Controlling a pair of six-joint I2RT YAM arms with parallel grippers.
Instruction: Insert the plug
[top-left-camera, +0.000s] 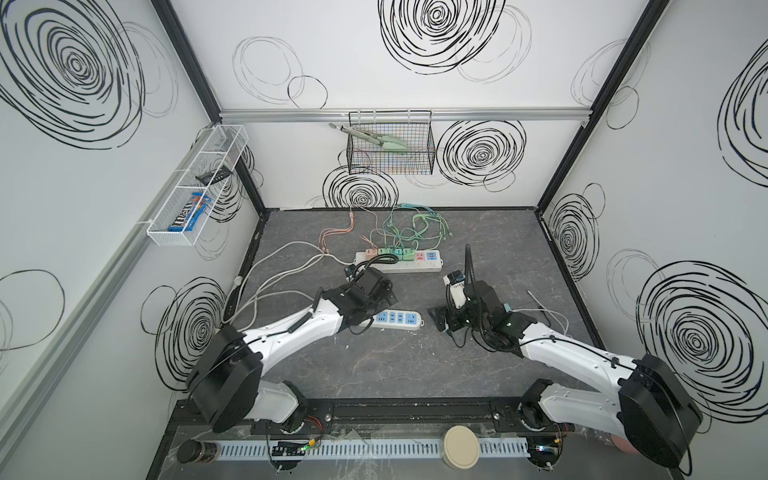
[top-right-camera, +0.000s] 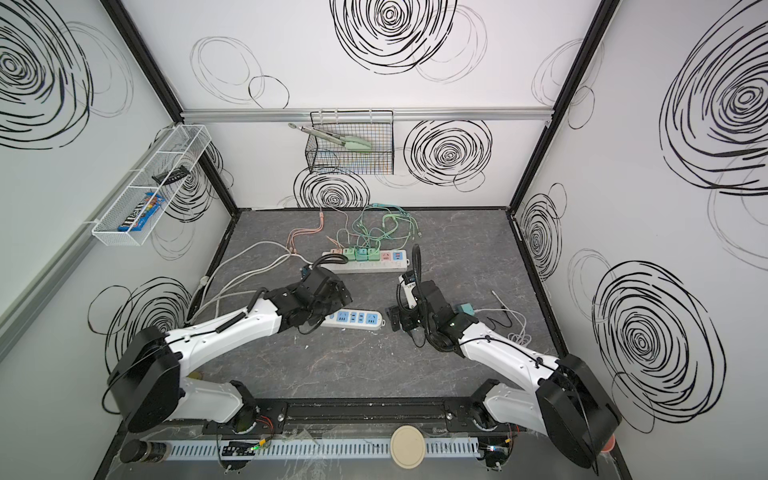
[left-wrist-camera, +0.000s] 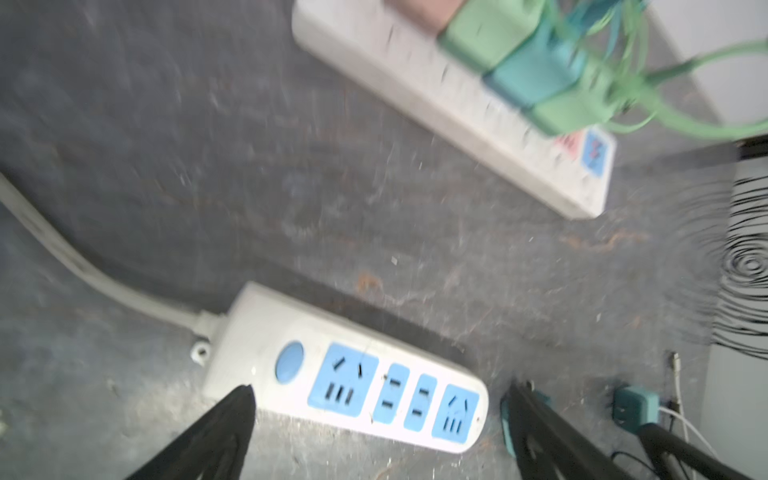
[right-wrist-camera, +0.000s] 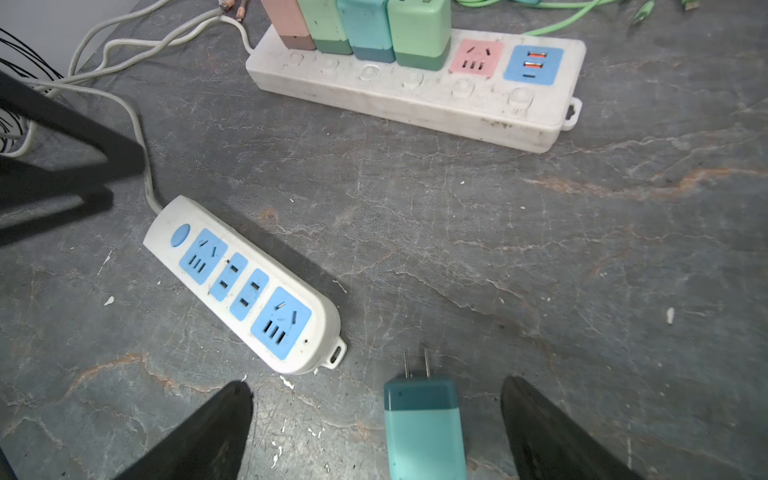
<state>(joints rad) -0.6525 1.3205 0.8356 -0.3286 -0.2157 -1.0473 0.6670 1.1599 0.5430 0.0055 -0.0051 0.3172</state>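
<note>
in both top views the short white power strip with blue sockets (top-left-camera: 400, 320) lay on the dark grey marbled tabletop (top-left-camera: 374, 370) between the two arms, its length running from one arm toward the other. the two-tone teal plug with two metal prongs (right-wrist-camera: 424, 428) was hidden in these views, probably under the end of the right arm (top-right-camera: 498, 349). a teal block on a white cable (top-right-camera: 464, 308) behind that arm's wrist seemed to be a different piece.

in the blurred left wrist view the left hand (left-wrist-camera: 380, 387) hung spread and empty over the strip, its fingers set along the strip's length. only a teal sliver of the plug showed past the strip's far end.

in the right wrist view the right hand (right-wrist-camera: 376, 384) was spread with a finger on either side of the plug, touching it with neither, though it sat closer to one. the plug lay flat, its long axis in line with the hand's reach. its prongs pointed away from the wrist and ended just beside the strip's loop end.

the right hand was plainly the nearer one. since the sockets faced up and the prongs lay level, the plug would likely need pinching across its short width, lifting and tipping prongs-down.
</note>
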